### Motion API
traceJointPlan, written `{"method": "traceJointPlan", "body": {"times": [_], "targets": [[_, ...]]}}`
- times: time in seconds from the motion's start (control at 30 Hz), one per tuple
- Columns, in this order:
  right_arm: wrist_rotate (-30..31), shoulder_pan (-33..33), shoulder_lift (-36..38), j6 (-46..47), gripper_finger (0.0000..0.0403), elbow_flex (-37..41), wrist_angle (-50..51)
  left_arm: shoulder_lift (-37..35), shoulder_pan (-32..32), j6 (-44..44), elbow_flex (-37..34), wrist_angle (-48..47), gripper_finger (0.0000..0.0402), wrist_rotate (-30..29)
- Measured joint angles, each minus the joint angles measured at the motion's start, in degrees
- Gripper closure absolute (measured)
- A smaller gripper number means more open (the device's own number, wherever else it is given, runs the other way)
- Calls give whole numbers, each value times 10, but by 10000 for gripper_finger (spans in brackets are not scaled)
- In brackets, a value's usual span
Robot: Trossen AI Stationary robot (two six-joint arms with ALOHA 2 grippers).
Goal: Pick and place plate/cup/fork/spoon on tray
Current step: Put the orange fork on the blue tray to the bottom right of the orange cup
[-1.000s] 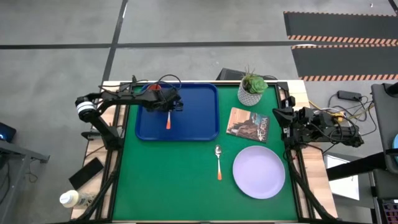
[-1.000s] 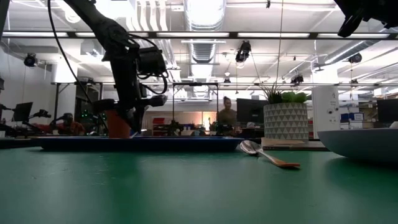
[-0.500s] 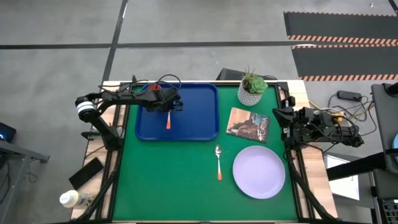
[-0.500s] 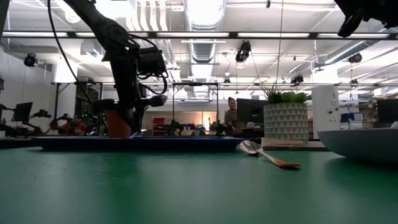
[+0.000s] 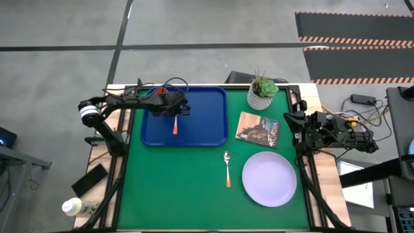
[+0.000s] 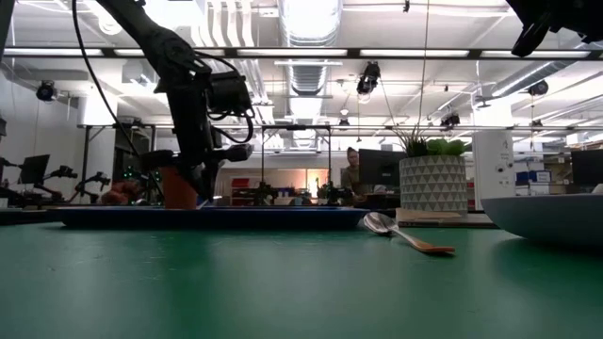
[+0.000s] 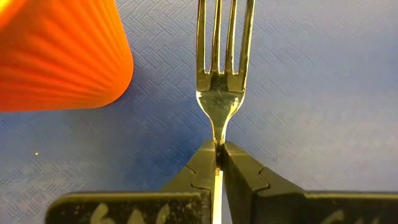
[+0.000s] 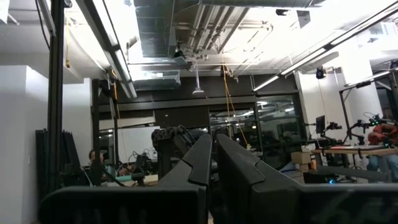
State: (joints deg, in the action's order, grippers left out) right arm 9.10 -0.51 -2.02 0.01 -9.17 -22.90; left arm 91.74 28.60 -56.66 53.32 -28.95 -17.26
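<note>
High view, near to far: the lavender plate [image 5: 269, 178] lies on the counter's [image 5: 181, 188] near right, the spoon [image 5: 227, 166] just left of it. Farther left, the left hand [image 5: 174, 111] grips the fork [image 7: 221, 74] over the blue tray [image 5: 207, 123], beside the orange cup [image 7: 59, 53]. The right hand [image 8: 213, 163], fingers pressed together, waits at the counter's right edge.

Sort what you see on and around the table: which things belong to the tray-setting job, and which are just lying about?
Job things: tray; fork, pinched by the left gripper over the tray; cup beside it; spoon and plate on the green mat.

Lying about: plant pot; book; phone; bottle.
</note>
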Motion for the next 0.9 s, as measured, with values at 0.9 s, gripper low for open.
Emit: {"method": "traceJointPlan", "body": {"times": [0.9], "targets": [[0, 0, 0, -1, 385, 0, 0, 0, 0, 0, -1, 0, 398, -9]]}}
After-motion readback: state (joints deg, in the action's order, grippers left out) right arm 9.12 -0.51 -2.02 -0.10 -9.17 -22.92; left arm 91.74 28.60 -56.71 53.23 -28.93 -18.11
